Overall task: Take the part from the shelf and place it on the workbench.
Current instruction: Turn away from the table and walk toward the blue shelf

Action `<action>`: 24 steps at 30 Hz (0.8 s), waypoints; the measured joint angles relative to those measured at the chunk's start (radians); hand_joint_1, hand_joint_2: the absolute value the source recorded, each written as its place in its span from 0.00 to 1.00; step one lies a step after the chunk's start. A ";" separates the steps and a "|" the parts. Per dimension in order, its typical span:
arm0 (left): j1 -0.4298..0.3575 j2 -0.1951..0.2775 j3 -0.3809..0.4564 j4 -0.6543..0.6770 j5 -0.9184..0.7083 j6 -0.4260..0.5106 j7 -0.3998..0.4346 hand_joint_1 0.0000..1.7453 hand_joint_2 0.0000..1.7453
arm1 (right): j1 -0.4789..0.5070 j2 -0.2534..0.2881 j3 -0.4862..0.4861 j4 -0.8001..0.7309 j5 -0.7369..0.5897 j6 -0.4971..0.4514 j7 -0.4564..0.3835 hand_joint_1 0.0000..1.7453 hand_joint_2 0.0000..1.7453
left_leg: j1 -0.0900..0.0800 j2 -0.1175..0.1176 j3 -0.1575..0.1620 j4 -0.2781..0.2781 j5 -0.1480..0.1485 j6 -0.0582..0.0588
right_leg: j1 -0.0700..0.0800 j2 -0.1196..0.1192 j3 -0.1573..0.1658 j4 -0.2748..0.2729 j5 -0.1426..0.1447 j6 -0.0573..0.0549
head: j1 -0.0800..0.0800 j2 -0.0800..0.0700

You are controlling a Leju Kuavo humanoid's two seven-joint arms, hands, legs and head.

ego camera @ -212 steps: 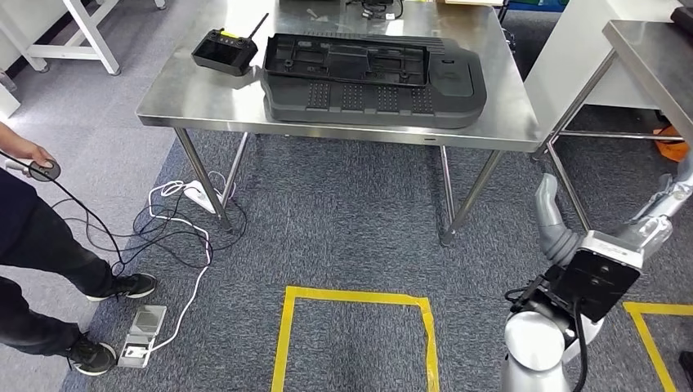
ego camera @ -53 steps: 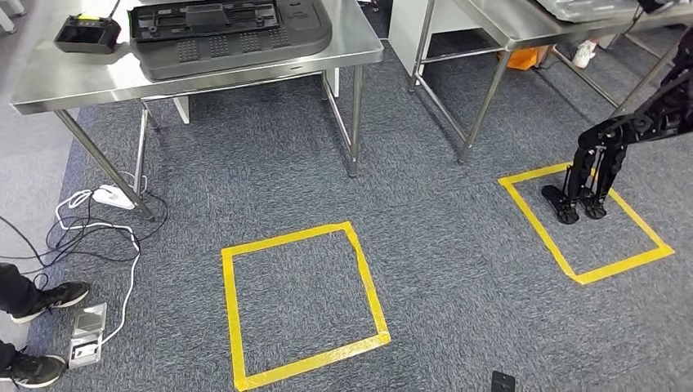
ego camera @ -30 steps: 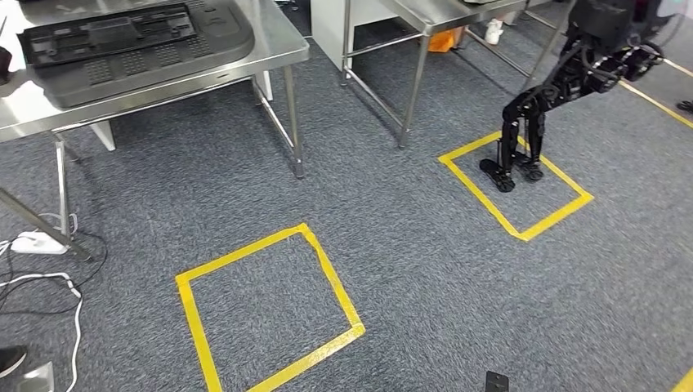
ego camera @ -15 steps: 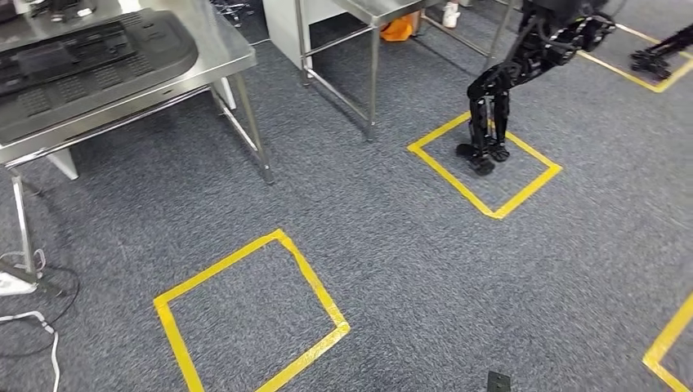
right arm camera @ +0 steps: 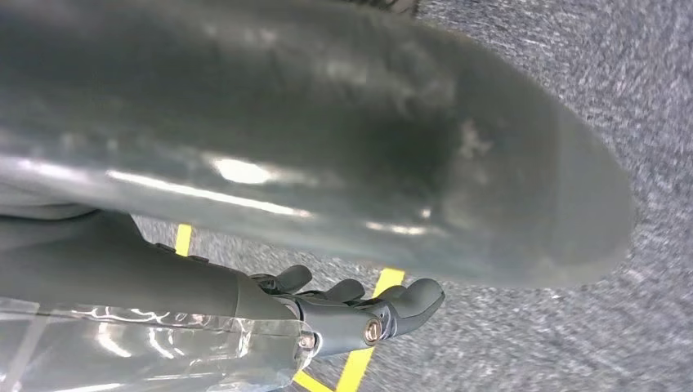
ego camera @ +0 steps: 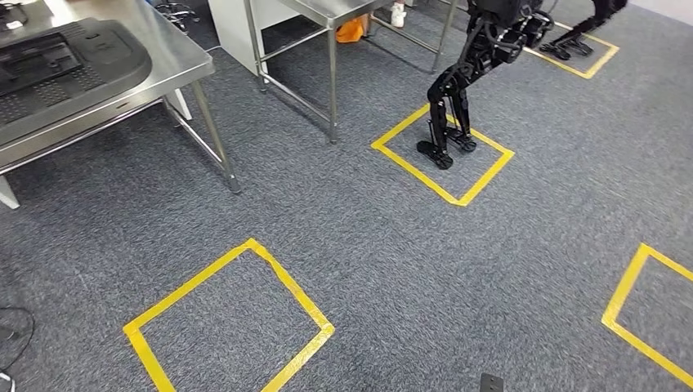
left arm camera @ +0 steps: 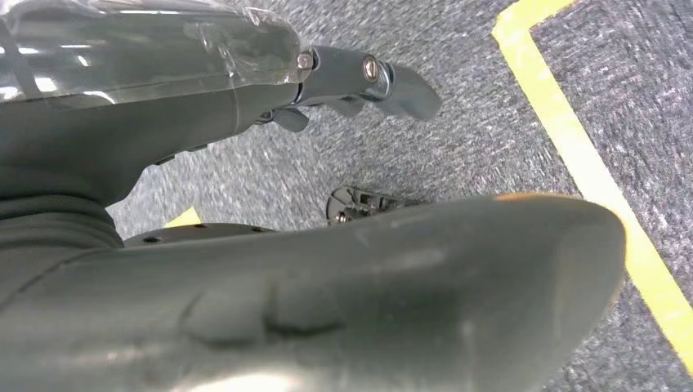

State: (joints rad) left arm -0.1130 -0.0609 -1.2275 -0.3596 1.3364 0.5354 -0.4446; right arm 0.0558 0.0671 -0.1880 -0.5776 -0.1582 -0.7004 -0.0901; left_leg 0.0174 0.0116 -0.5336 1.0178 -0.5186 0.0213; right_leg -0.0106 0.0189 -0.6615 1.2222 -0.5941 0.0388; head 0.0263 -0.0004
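Grey carpet (ego camera: 409, 269) with yellow tape squares (ego camera: 229, 322) — a black part (ego camera: 57, 69) lies on the steel counter (ego camera: 176, 61) at ten o'clock. Left robot hand (left arm camera: 359, 204) and right robot hand (right arm camera: 368, 245) hang empty, fingers apart.

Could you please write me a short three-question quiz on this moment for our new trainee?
1. True or false: the left hand holds the part.
2. What stands inside the yellow square beyond the table? A) a chair B) another robot C) a box
3. Fill in: the black part lies on the steel ____.

Key: 1. False: both hands hang over the carpet, and the right hand holds nothing either. 2. B. 3. table.
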 joint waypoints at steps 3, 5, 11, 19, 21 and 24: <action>0.001 0.000 -0.002 -0.001 0.000 0.001 0.001 0.00 0.00 | 0.003 0.000 0.002 0.000 -0.008 0.000 0.000 0.00 0.00 | 0.000 0.033 0.004 0.000 -0.006 0.000 | -0.006 -0.013 -0.032 0.064 0.002 0.007 | 0.009 0.000; 0.001 0.000 -0.004 -0.004 -0.001 0.001 0.001 0.00 0.00 | 0.004 0.000 0.003 0.001 -0.008 0.000 0.000 0.00 0.00 | 0.001 0.049 0.013 0.000 -0.012 -0.006 | -0.007 -0.034 0.029 -0.061 0.072 0.004 | 0.016 0.000; -0.002 0.000 -0.005 -0.009 -0.006 0.001 0.004 0.00 0.00 | 0.004 0.000 0.004 0.002 -0.009 0.000 0.001 0.00 0.00 | -0.005 0.081 0.036 -0.004 -0.029 -0.039 | 0.008 -0.052 0.091 -0.203 0.110 -0.033 | 0.014 0.000; 0.002 0.004 -0.006 -0.013 -0.006 0.002 0.004 0.00 0.00 | 0.002 -0.002 0.008 0.003 -0.010 0.000 0.004 0.00 0.00 | -0.006 -0.006 -0.088 0.234 -0.099 -0.046 | 0.007 0.028 0.103 -0.210 0.112 -0.055 | -0.015 0.000; 0.002 0.004 -0.006 -0.014 -0.006 0.002 0.004 0.00 0.00 | 0.001 -0.002 0.009 0.004 -0.008 0.000 0.005 0.00 0.00 | -0.003 -0.039 -0.041 0.104 -0.026 -0.039 | 0.008 0.049 0.104 -0.203 0.107 -0.050 | -0.021 0.000; 0.001 0.005 -0.006 -0.014 -0.006 0.002 0.005 0.00 0.00 | -0.002 -0.002 0.010 0.004 -0.005 0.000 0.005 0.00 0.00 | -0.002 -0.081 -0.016 0.020 -0.003 -0.030 | 0.007 0.078 0.092 -0.193 0.103 -0.035 | -0.024 0.000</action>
State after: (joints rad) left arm -0.1124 -0.0556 -1.2333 -0.3738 1.3304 0.5370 -0.4396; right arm 0.0540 0.0656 -0.1779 -0.5737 -0.1632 -0.7004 -0.0847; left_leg 0.0151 -0.0695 -0.5494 1.0378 -0.5220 -0.0086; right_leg -0.0039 0.0965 -0.5692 1.0295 -0.4910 0.0039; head 0.0026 -0.0004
